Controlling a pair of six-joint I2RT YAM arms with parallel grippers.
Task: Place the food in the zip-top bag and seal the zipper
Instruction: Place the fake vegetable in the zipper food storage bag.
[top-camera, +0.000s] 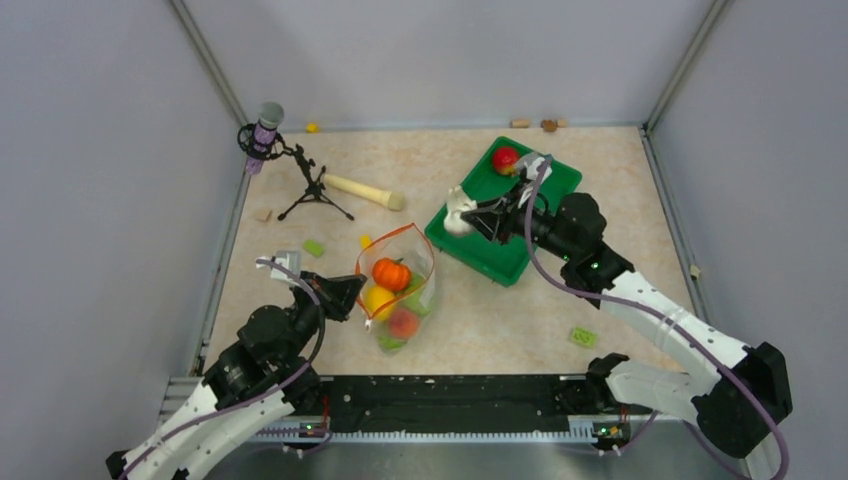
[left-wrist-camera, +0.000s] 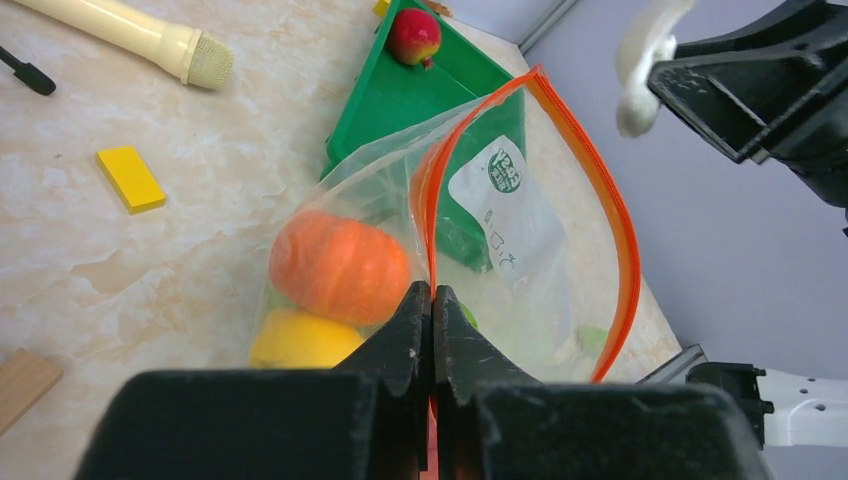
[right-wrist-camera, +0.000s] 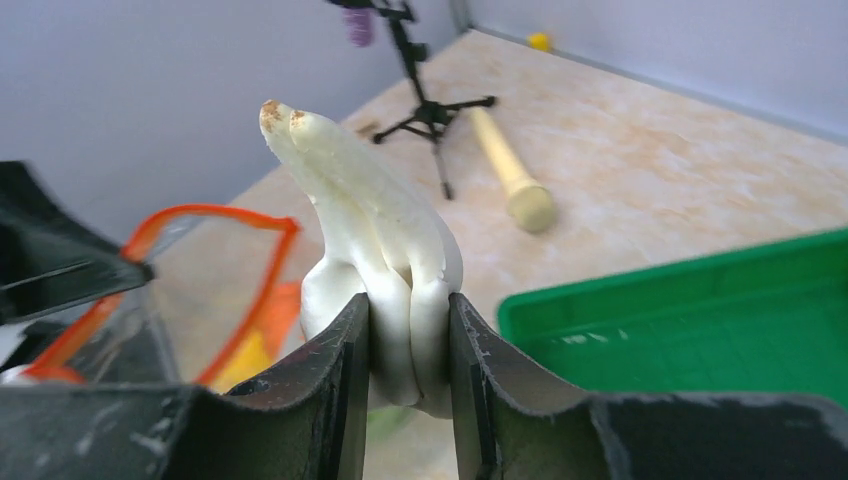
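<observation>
The green tray (top-camera: 480, 250) lies beneath the right gripper (top-camera: 470, 216), a red pomegranate (top-camera: 505, 158) on it close by; the bag (top-camera: 420, 262) stands open before the left gripper (left-wrist-camera: 432, 300), whose jaws pinch shut on its zipper (left-wrist-camera: 632, 260), with a pumpkin (left-wrist-camera: 340, 265) and a lemon (left-wrist-camera: 300, 340) inside. The right gripper's jaws, partly closed, clamp the garlic (right-wrist-camera: 385, 240); the bag mouth is just to the left.

Label (left-wrist-camera: 497, 205) on zip-top bag (left-wrist-camera: 545, 300); illegible

Open zip-top bag (left-wrist-camera: 505, 200) holds pumpkin (top-camera: 391, 273), lemon (top-camera: 379, 300), peach (top-camera: 403, 323); garlic (right-wrist-camera: 385, 250) aloft.
</observation>
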